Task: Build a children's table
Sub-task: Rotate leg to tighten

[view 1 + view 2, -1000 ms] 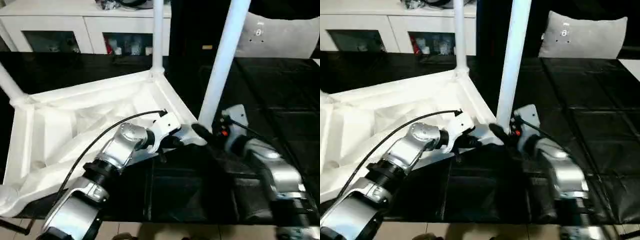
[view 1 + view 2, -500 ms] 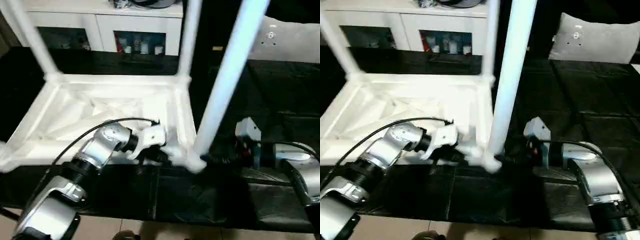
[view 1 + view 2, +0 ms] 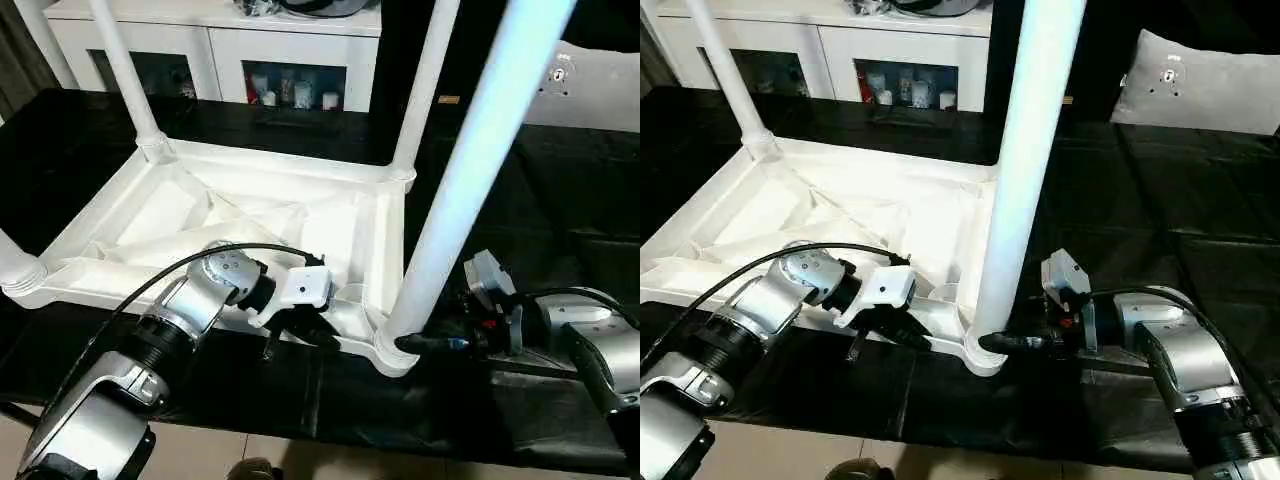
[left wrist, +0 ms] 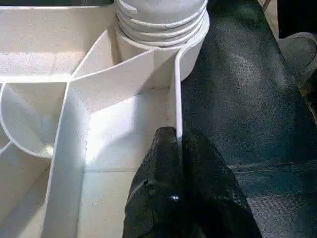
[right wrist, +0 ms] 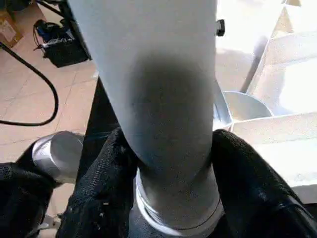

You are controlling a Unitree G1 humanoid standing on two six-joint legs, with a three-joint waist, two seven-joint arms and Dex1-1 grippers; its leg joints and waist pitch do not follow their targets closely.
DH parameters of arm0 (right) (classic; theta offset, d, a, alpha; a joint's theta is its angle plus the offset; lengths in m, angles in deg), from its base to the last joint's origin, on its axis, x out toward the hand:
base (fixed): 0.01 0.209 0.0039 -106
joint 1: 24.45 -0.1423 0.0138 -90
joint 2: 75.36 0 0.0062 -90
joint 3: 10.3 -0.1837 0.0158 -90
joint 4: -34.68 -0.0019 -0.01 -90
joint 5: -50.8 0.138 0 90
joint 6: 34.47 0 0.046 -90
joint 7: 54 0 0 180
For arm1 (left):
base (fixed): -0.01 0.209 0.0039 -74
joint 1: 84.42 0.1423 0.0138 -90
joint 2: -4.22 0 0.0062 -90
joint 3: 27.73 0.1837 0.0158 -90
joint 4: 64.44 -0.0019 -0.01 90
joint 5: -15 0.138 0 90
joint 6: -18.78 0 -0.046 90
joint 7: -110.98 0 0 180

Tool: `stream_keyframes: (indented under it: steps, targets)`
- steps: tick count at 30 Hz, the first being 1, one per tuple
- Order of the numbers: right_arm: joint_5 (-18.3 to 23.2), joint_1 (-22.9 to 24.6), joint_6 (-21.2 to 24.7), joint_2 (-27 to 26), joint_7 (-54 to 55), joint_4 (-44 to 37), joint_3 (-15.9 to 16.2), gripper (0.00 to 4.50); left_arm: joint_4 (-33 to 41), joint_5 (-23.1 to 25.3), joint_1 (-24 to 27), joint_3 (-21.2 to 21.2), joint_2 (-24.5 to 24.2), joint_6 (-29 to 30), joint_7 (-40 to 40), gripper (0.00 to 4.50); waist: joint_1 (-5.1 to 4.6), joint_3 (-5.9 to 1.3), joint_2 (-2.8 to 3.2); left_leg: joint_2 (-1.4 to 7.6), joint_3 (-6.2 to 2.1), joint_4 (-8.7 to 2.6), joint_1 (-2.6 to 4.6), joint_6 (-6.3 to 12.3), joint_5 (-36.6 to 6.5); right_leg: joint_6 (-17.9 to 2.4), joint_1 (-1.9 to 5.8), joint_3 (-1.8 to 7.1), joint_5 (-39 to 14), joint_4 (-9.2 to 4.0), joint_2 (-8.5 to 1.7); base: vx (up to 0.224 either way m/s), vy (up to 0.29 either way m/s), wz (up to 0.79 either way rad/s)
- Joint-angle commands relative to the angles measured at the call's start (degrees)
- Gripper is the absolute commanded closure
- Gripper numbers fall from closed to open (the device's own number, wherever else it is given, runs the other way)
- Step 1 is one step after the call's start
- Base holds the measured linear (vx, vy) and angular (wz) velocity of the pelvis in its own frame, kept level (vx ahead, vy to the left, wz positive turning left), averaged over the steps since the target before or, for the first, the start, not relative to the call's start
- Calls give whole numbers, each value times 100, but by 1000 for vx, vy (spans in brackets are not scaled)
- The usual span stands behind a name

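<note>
- Black-covered work table (image 3: 560,200): quilted cover, creased along the near edge.
- White cabinet (image 3: 215,45) behind the work table: glass-fronted compartments holding small items, too small to identify.
- Grey cushion (image 3: 1200,85): resting at the far right of the work table.
- Tiled floor (image 5: 29,104): beige, with a black cable (image 5: 42,94) hanging above it.

Smooth white plastic tabletop (image 3: 230,215) and leg (image 3: 470,170) on matt black table cover (image 3: 560,190)
</note>
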Motion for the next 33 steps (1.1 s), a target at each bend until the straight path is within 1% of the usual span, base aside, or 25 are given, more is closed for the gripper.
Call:
stream_keyframes:
  steps: [1,4,5,6,7,8,9,10,11,12,13,14,16,17,18,19,20,22,23,25,26,28,29,31,33]
  targets:
    - [231,65,193,-54,-1,-102,-56,251,167,-126,-45,18,120,202,67,450,-26,-420,-94,523,-160,-359,17,656,-157,-1323,297,360,-640,-372,-661,0,0,0]
    - [374,121,349,-177,265,-215,-182,256,172,-158,-44,-100,213,437,-163,450,-21,-410,-108,525,-158,-361,10,665,-131,-1322,294,365,-627,-371,-656,0,0,0]
    - [433,110,560,-432,823,-297,-352,256,148,-143,-59,-244,350,731,-562,450,-44,-395,-98,518,-167,-372,10,623,-200,-1301,281,355,-797,-397,-652,0,0,0]
    - [433,108,575,-451,867,-302,-363,256,146,-141,-60,-254,360,754,-592,450,-44,-395,-98,518,-167,-372,10,623,-200,-1301,281,355,-797,-397,-652,0,0,0]
    - [326,90,645,-595,1271,-311,-429,256,156,-117,-58,-323,445,984,-840,450,-66,-388,-103,512,-181,-383,15,538,-284,-1274,285,353,-994,-415,-666,0,0,0]
    - [95,36,703,-795,1847,-264,-479,256,158,-87,-58,-416,568,1267,-1179,450,-92,-376,-109,492,-176,-394,30,437,-367,-1211,279,356,-1245,-451,-664,0,0,0]
    - [-82,-19,737,-946,2259,-206,-504,256,145,-73,-63,-488,661,1435,-1423,450,-145,-356,-101,476,-183,-413,6,314,-413,-1141,287,352,-1433,-462,-656,0,0,0]
    - [-159,-74,762,-1087,2557,-127,-552,256,133,-81,-68,-539,736,1545,-1574,450,-165,-357,-107,463,-194,-418,5,282,-432,-1104,294,343,-1524,-481,-659,0,0,0]
    - [-265,-142,807,-1240,2913,-37,-579,256,124,-87,-72,-603,846,1702,-1788,450,-246,-357,-111,454,-202,-424,-6,224,-411,-1078,303,339,-1551,-480,-654,0,0,0]
    - [-376,-200,831,-1371,3222,45,-588,256,88,-78,-86,-659,953,1815,-2008,450,-278,-359,-114,451,-204,-424,-11,222,-394,-1073,311,338,-1551,-485,-654,0,0,0]
    - [-454,-237,847,-1455,3427,96,-591,257,63,-69,-95,-696,1025,1890,-2159,450,-354,-367,-116,428,-191,-407,-27,274,-314,-1073,313,337,-1473,-487,-642,0,0,0]
    - [-606,-320,923,-1638,3888,205,-630,257,-25,-52,-133,-768,1169,1996,-2454,450,-367,-367,-123,417,-184,-398,-29,313,-269,-1067,315,341,-1429,-502,-636,0,0,0]
    - [-850,-529,1148,-2114,4974,456,-816,257,-280,-39,-249,-974,1557,2164,-3190,450,-433,-370,-111,399,-172,-391,-38,383,-122,-1159,302,345,-1140,-480,-608,0,0,0]
    - [-866,-578,1036,-2252,5205,526,-882,257,-353,-46,-289,-1034,1699,2190,-3413,450,-441,-374,-124,384,-164,-386,-14,371,-138,-1138,301,342,-1160,-496,-603,0,0,0]
    - [-866,-578,1036,-2252,5205,526,-882,257,-353,-46,-289,-1034,1699,2190,-3413,450,-441,-372,-116,383,-162,-387,-21,378,-130,-1139,306,348,-1168,-496,-611,0,0,0]
    - [-810,-606,883,-2410,5289,536,-917,223,-387,-23,-322,-1075,1872,2218,-3627,450,-438,-370,-89,401,-161,-388,-22,421,-162,-1147,306,354,-1136,-503,-619,0,0,0]
    - [-810,-601,856,-2430,5302,521,-924,189,-378,-20,-323,-1078,1895,2223,-3638,450,-432,-372,-88,420,-168,-393,-12,438,-170,-1152,309,354,-1086,-498,-619,0,0,0]
    - [-783,-579,780,-2509,5327,442,-964,186,-309,-8,-312,-1081,1956,2262,-3654,450,-433,-385,-88,433,-176,-393,-27,529,-58,-1217,320,359,-735,-448,-615,0,0,0]
    - [-712,-565,816,-2525,5263,391,-991,166,-263,13,-301,-1045,1935,2243,-3604,450,-431,-392,-78,445,-177,-389,-18,590,-22,-1270,314,359,-570,-430,-621,0,0,0]
    - [-707,-543,766,-2446,5134,359,-973,154,-179,54,-258,-949,1845,2120,-3436,450,-425,-393,-70,444,-174,-382,-21,650,-8,-1326,324,362,-446,-420,-627,0,0,0]
    - [-716,-530,681,-2375,5031,360,-956,141,-137,64,-228,-898,1779,2034,-3314,450,-418,-388,-73,442,-171,-380,-26,678,-18,-1340,328,361,-414,-421,-629,0,0,0]
    - [-715,-498,596,-2207,4767,335,-923,133,-116,95,-193,-824,1654,1884,-3138,450,-395,-397,-79,439,-174,-371,-33,710,-15,-1326,345,363,-404,-417,-645,0,0,0]
    - [-694,-465,492,-2022,4500,312,-890,110,-115,132,-162,-749,1527,1729,-2951,450,-384,-403,-73,440,-173,-367,-36,741,46,-1328,342,362,-331,-402,-636,0,0,0]
    - [-663,-438,428,-1832,4253,306,-888,102,-114,162,-135,-691,1407,1652,-2795,450,-368,-398,-79,443,-167,-359,-40,788,52,-1313,340,365,-275,-401,-636,0,0,0]
    - [-666,-340,218,-1206,3436,261,-803,94,-64,173,-60,-536,1058,1267,-2213,450,-323,-409,-66,459,-167,-348,-24,812,1,-1334,328,366,-232,-388,-639,0,0,0]
